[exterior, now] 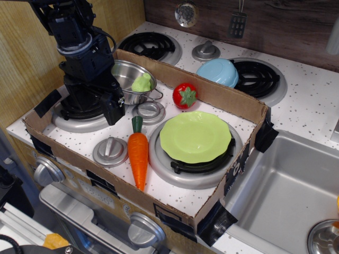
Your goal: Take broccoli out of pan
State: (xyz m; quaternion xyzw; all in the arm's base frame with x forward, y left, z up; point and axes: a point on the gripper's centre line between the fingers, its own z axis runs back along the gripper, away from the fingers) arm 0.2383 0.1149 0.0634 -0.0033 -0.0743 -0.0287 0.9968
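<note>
Bright, even light; soft shadows; sharp focus; slight glare.

blocky black arm (79, 47) (dark blue sheen), black cable looped alongside.

— What sort of place is this?
— A kitchen, though a toy one: a speckled white counter (312, 108) with four burners (258, 78) and a sink (286, 196) beside them.
— Why a toy?
— The knobs (110, 151) look like moulded plastic, and the carrot (139, 154) and tomato (185, 96) are glossy plastic too.
— Anything else?
— A pan (123, 74), a plate (195, 136), a bowl (219, 71), utensils (238, 24) hanging on a dark wood wall (286, 26), and dials (144, 230) on the front. A taped cardboard fence (222, 95) rings part of the stove, and a robot arm (79, 47) stands over it.
</note>
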